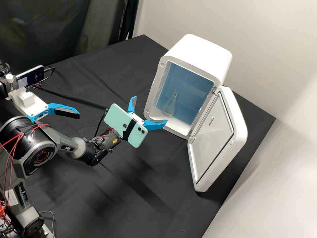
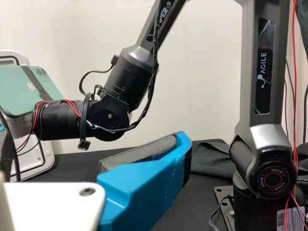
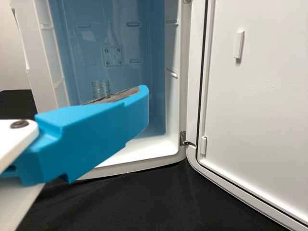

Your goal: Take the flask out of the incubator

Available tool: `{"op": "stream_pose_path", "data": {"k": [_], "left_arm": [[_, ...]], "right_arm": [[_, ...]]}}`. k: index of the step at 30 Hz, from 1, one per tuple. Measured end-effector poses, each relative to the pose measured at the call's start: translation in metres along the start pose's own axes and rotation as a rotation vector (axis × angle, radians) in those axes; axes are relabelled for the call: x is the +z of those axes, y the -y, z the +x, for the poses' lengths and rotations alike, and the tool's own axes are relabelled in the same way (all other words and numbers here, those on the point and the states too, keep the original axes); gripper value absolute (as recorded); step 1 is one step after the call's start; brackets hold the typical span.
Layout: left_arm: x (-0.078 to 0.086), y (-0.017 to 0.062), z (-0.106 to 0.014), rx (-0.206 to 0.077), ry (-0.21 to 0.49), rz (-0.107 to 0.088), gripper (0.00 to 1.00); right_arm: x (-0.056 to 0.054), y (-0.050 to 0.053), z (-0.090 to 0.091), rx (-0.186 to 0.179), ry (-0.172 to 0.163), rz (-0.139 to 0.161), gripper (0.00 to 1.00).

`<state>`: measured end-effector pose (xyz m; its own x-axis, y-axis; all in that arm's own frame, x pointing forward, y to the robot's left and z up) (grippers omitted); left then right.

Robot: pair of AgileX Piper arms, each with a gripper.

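A white wall (image 1: 270, 39) fills the upper right, evenly lit. A dark curtain (image 1: 49, 29) hangs at upper left. The black bench (image 1: 132, 185) – cloth-covered – spans the centre, with a pale surface (image 1: 280, 198) lower right.

Clear glass flask (image 1: 171, 104), glossy plastic incubator (image 1: 201, 53)

The high camera stands off the arms, looking forward and down across the desk (image 1: 125, 191) toward its far right edge, where the incubator (image 1: 201, 56) stands. The right wrist camera hangs close before the incubator's open mouth, facing in; both share its interior and door (image 1: 218, 138). The left wrist camera sits low, facing the right arm (image 2: 120, 91).
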<state>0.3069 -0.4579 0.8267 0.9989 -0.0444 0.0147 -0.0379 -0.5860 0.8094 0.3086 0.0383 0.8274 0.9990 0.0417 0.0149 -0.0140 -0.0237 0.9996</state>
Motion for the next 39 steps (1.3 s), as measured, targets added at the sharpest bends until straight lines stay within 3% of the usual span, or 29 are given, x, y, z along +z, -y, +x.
{"op": "stream_pose_path", "data": {"k": [12,17,24,29,33,39], "left_arm": [[-0.002,-0.0007,0.0,0.004,-0.003,0.005,1.0],[-0.017,0.0061,0.002,-0.005,-0.04,0.011,1.0],[-0.052,0.0365,0.008,-0.097,-0.157,-0.004,1.0],[-0.075,0.0485,0.008,-0.133,-0.228,-0.012,1.0],[-0.095,0.052,0.005,-0.144,-0.276,-0.014,1.0],[-0.123,0.0469,0.002,-0.125,-0.331,-0.014,1.0]], "right_arm": [[0.0,0.0,0.0,0.0,0.0,0.0,1.0],[0.0,0.0,0.0,0.0,0.0,0.0,1.0],[0.0,0.0,0.0,-0.001,0.001,0.0,1.0],[0.0,0.0,0.0,-0.001,0.001,0.0,1.0],[0.0,0.0,0.0,-0.001,0.001,0.0,1.0],[0.0,0.0,0.0,-0.001,0.001,0.0,1.0]]}}
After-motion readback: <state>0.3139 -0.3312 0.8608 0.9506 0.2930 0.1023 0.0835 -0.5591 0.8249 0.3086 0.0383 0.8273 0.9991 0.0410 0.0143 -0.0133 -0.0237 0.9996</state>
